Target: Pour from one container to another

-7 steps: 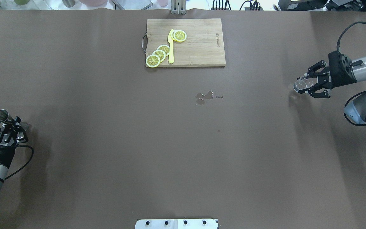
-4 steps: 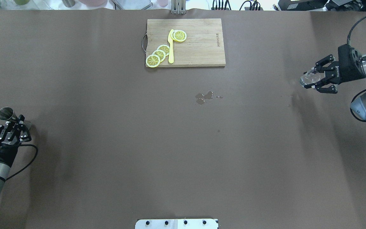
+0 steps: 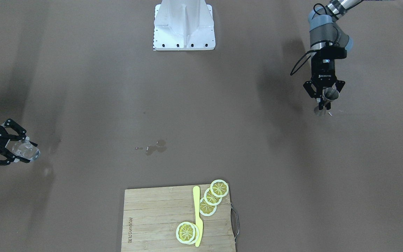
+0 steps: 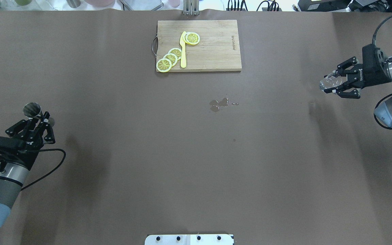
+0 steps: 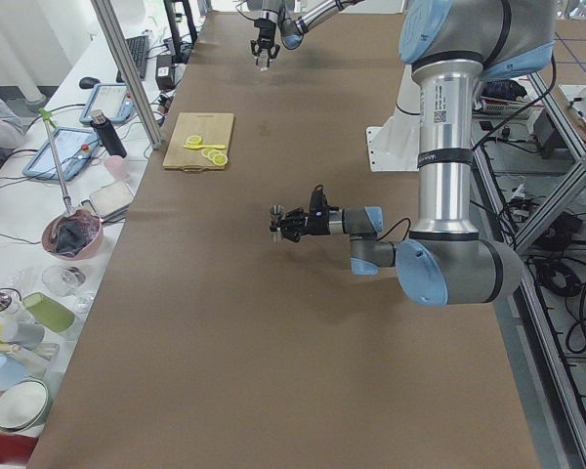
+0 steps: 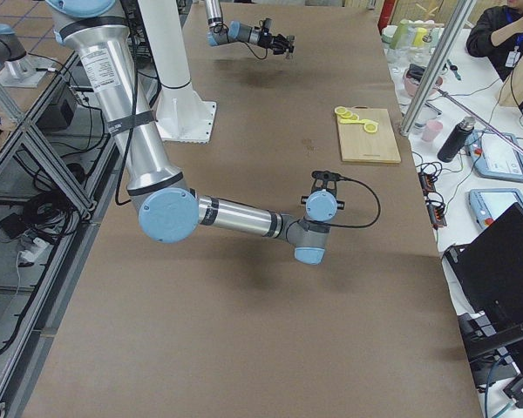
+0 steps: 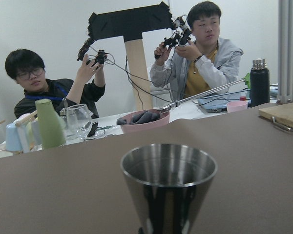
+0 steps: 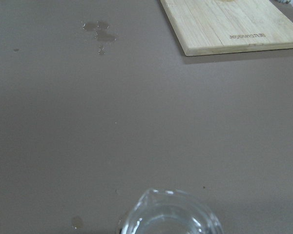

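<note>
Brown-covered desk [image 4: 148,153] carried a cutting board [image 4: 213,44] at its far edge, away from the work. At one end the left gripper [image 4: 39,121] clenched an upright steel cup [image 4: 32,109]; opposite, the right gripper [image 4: 333,83] clasped a glass beaker [image 4: 327,83], seemingly too distant to pour yet. Small puddle [image 4: 219,103] lay mid-desk.

Diffuse overhead light leaves the counter [image 4: 196,163] matte, with soft, broad shadows near its left and right edges. The glass [image 8: 168,217] nearest the right wrist camera looks blurred.
</note>
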You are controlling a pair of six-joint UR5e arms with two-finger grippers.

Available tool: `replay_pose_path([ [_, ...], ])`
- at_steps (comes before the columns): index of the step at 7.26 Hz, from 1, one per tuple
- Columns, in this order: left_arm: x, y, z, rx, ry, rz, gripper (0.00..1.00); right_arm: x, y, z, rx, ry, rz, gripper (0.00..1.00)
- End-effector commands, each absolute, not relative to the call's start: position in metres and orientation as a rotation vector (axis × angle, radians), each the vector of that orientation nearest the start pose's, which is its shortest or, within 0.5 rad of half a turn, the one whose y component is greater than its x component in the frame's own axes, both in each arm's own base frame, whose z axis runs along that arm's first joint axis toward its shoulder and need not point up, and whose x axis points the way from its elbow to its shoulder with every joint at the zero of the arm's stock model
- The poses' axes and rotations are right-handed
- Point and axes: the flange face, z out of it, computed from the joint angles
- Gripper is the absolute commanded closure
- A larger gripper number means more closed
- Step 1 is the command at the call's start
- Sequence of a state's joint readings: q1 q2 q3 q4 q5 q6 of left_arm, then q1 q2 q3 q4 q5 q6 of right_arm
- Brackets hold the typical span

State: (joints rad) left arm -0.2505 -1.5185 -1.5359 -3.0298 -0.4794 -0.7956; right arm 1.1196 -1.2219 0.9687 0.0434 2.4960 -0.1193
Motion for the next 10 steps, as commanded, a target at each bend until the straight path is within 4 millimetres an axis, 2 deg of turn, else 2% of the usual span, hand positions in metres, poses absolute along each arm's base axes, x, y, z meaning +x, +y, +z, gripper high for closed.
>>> replay_pose_path([
  [1, 0.388, -0.351, 0.485, 1.387, 0.651, -0.351, 1.00, -0.212, -0.579, 0.542, 1.208, -1.007, -1.074, 1.00],
  [2, 0.399, -0.370, 0.460, 1.425, 0.582, -0.319, 1.00, -0.207, -0.582, 0.522, 1.238, -1.008, -1.076, 1.00],
  [3, 0.394, -0.397, 0.446, 1.467, 0.401, -0.215, 1.00, -0.197, -0.594, 0.490, 1.246, -1.014, -1.059, 1.00],
  [4, 0.391, -0.426, 0.415, 1.494, 0.362, -0.243, 1.00, -0.174, -0.608, 0.449, 1.233, -1.015, -1.046, 1.00],
  [5, 0.397, -0.442, 0.398, 1.493, 0.409, -0.236, 1.00, -0.162, -0.620, 0.403, 1.207, -1.026, -1.037, 1.00],
  [6, 0.414, -0.482, 0.378, 1.459, 0.447, -0.167, 1.00, -0.160, -0.621, 0.370, 1.196, -1.016, -1.025, 1.00],
  [7, 0.422, -0.535, 0.370, 1.420, 0.432, -0.124, 1.00, -0.166, -0.625, 0.342, 1.191, -1.012, -1.025, 1.00],
  [8, 0.426, -0.548, 0.359, 1.412, 0.467, -0.096, 1.00, -0.179, -0.631, 0.317, 1.194, -1.022, -1.038, 1.00],
  [9, 0.429, -0.550, 0.348, 1.423, 0.476, -0.100, 1.00, -0.185, -0.633, 0.302, 1.207, -1.027, -1.048, 1.00],
  [10, 0.438, -0.556, 0.318, 1.437, 0.491, -0.109, 1.00, -0.188, -0.627, 0.284, 1.238, -1.028, -1.067, 1.00],
])
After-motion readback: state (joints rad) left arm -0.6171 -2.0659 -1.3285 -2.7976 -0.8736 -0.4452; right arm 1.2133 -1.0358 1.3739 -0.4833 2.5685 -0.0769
